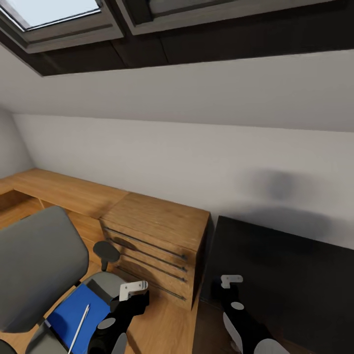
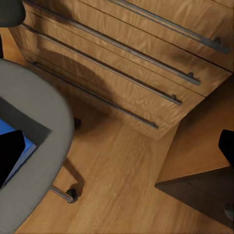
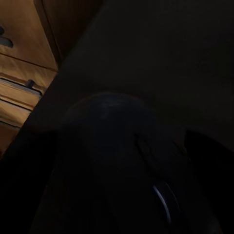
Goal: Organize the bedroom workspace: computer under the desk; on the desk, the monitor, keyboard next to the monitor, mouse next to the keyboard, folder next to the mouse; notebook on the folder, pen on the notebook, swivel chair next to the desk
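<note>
swivel chair (image 1: 39, 265): cut by frame edge | mouse (image 3: 112, 146): dark, perhaps held

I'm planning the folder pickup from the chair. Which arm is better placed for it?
Left, probably. The left gripper hangs beside the blue folder on the swivel chair seat; the right gripper sits over the black desk, farther away.
</note>
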